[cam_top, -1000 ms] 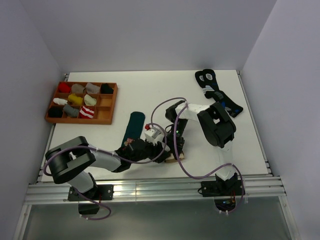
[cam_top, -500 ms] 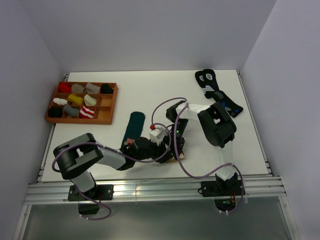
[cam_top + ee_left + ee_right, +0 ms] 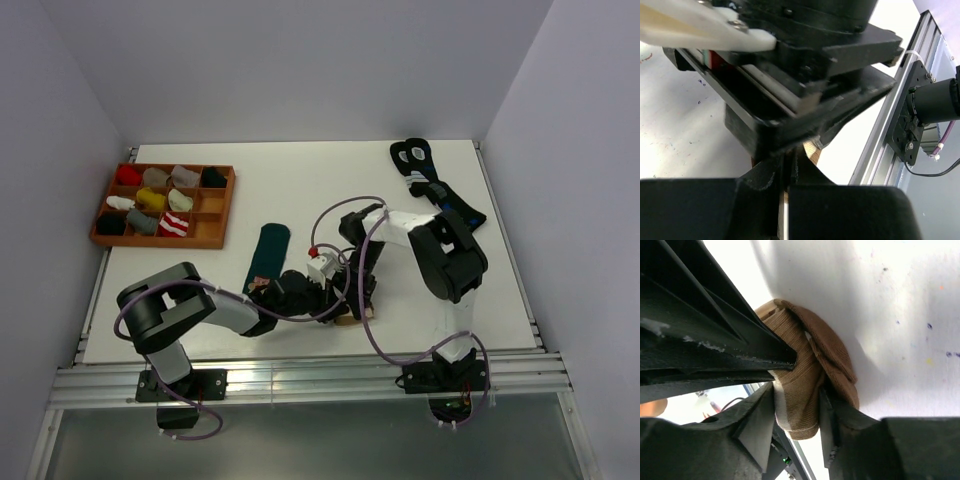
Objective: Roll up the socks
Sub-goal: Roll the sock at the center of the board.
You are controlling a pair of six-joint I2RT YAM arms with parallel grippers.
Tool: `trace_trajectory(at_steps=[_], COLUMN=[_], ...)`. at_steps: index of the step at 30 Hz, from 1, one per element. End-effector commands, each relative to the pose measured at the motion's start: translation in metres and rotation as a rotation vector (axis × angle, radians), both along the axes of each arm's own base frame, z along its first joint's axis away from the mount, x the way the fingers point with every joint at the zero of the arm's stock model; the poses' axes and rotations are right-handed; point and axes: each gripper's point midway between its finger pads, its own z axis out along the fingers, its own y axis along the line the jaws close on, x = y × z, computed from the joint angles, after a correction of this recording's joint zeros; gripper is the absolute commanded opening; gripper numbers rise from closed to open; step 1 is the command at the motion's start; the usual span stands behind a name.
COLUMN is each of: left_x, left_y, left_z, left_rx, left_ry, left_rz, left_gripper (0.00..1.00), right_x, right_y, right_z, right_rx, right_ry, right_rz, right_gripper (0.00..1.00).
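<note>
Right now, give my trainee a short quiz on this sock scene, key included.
1. True or false: the dark green sock lies inside the wooden tray.
2. What is clamped in the right hand? A nothing; B the brown sock; C a towel.
3. Fill in: the black socks lie at the far ___ corner of the table.
Key: 1 false, it lies flat on the table; 2 B; 3 right.
</note>
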Motion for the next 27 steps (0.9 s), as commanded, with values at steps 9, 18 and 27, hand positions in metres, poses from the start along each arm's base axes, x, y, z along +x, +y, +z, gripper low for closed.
trace_trajectory(at_steps=[9,18,27], left_x=[-0.009,-0.008,-0.004], left_y=[0.013,0.013,0.008], left_z=[-0.040,-0.045,-0.051], left_rx=[0.173,0.204,0.229], left_ry=[0.051,0.059,0.063], left_rz=[-0.016,-0.014,-0.014], left_gripper=[0.00,0.00,0.00], right_x=[0.058,0.058,0.049], right_y=[0.000,-0.007,-0.016], right_z=[0.001,0.016,0.027], right_rx=[0.041,0.082,0.136], right_ry=[-0.355,-0.375,-0.425], right_rz=[-0.034,-0.083,-0.083], right_gripper=[0.51,0.56,0.53])
